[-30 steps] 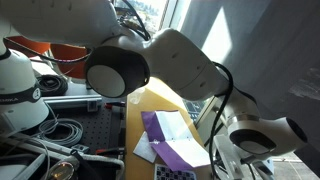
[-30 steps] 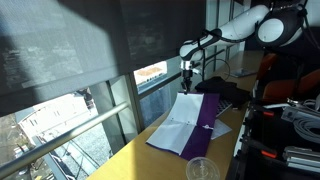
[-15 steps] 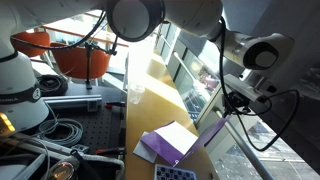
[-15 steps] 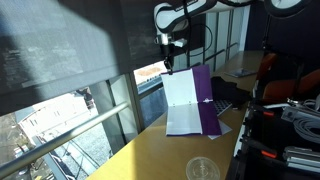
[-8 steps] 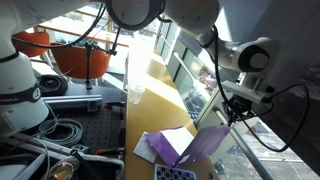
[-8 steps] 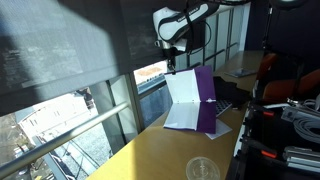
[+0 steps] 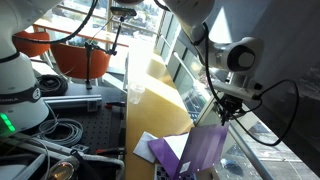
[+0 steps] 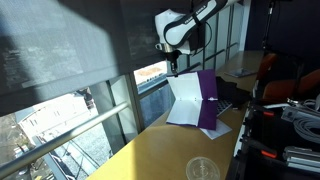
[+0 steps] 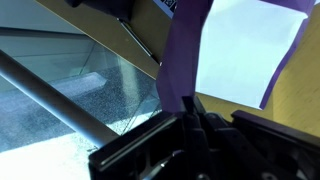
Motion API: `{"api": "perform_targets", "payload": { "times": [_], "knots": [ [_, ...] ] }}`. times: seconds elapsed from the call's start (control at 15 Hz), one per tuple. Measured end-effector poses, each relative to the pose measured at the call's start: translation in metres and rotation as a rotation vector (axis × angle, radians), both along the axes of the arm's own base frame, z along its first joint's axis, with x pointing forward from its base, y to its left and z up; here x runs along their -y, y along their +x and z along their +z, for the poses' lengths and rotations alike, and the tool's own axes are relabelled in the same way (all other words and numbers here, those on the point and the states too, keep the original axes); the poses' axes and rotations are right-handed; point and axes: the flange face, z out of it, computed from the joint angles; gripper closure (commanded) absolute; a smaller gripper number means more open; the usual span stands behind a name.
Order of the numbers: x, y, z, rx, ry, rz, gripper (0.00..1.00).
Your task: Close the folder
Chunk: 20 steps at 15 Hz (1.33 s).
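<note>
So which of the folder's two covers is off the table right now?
The raised cover of the folder, pinched at its top edge by the gripper. The other cover lies flat on the tabletop under white paper.

We see the folder (image 8: 207, 97) on the desk (image 8: 140, 155), one flap tilted up with its top edge in the gripper (image 8: 175, 71) at the folder's 12 o'clock, the other flat beneath. A cup (image 8: 203, 170) stands on the desk at the folder's 6 o'clock, well apart. The window (image 8: 70, 110) lies at 9 o'clock.
</note>
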Motion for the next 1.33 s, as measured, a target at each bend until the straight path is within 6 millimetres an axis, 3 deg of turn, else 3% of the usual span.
{"api": "perform_targets", "payload": {
  "times": [0.33, 0.73, 0.8, 0.93, 1.33],
  "knots": [
    [-0.025, -0.027, -0.016, -0.026, 0.000, 0.042, 1.00],
    [-0.036, -0.054, -0.033, -0.077, -0.014, 0.081, 1.00],
    [-0.038, -0.058, -0.035, -0.083, -0.016, 0.086, 0.74],
    [-0.040, -0.064, -0.039, -0.091, -0.017, 0.092, 0.67],
    [-0.044, -0.063, -0.030, -0.045, -0.017, 0.057, 0.23]
  ]
}}
